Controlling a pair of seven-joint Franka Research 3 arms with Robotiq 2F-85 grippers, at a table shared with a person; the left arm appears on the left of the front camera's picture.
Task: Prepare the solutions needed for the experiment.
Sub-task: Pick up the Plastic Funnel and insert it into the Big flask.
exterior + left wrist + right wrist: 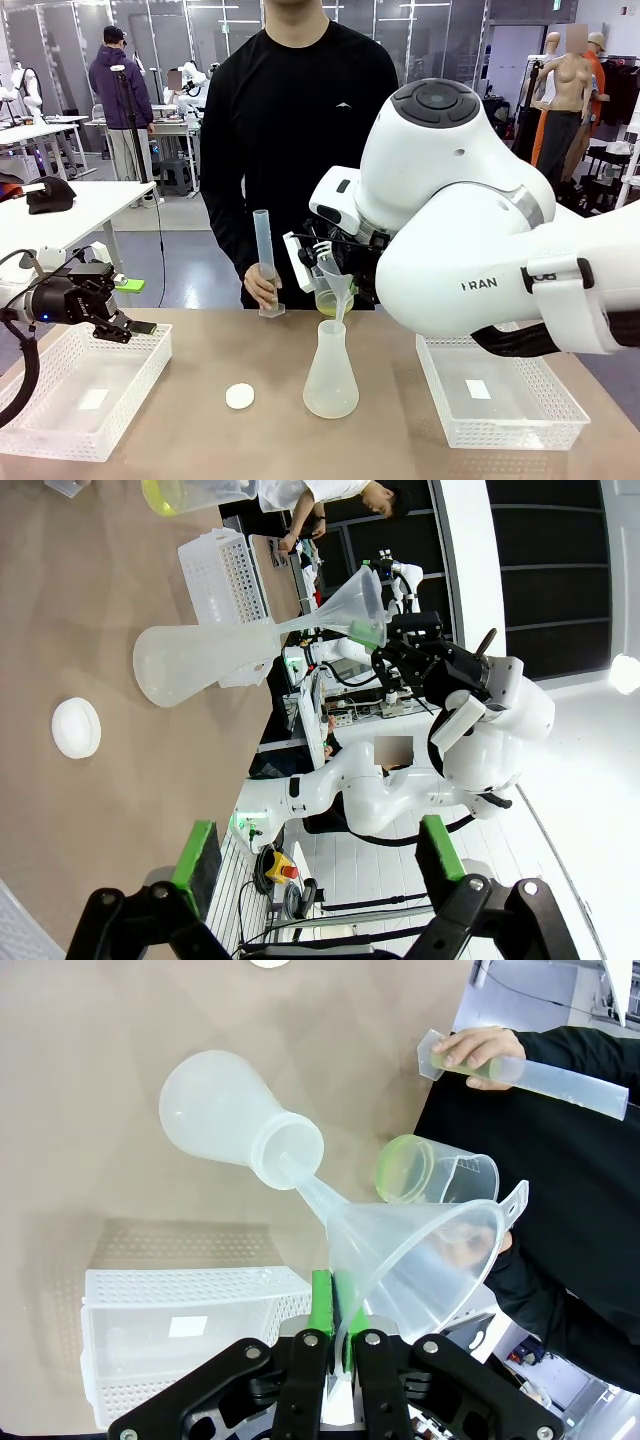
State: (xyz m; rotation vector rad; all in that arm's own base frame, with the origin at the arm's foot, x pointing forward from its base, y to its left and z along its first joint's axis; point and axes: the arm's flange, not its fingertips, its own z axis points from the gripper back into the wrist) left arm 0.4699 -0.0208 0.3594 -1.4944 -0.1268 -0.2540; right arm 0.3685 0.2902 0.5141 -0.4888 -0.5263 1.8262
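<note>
The flask (330,385) stands upright in the middle of the table (230,450), and everything else is gathered around it. The right gripper (335,1310) is pinched tight on the rim of the funnel (338,282). It holds the funnel right above the flask, with the thin end poked down into the flask's neck. I think that is so liquid can go in without spilling. The solutions (403,1170) are a little yellow-green liquid in the bottom of a clear cup (450,1175). The cup is just behind the funnel, on the person's side of the flask. I can see no liquid in the flask, so the pouring looks not yet done. The person's hand (262,287) holds a tall measuring tube (263,240) upright, beyond the flask and a little to its left. Far to the left of the flask, the left gripper (135,326) hangs over a white basket (40,425). Its fingers are spread wide with nothing in them, likely waiting out of the way. A small round white cap (239,396) lies just left of the flask, and another basket (500,425) sits to its right. The table is smooth and light brown. Behind it is a big bright room with other tables.
</note>
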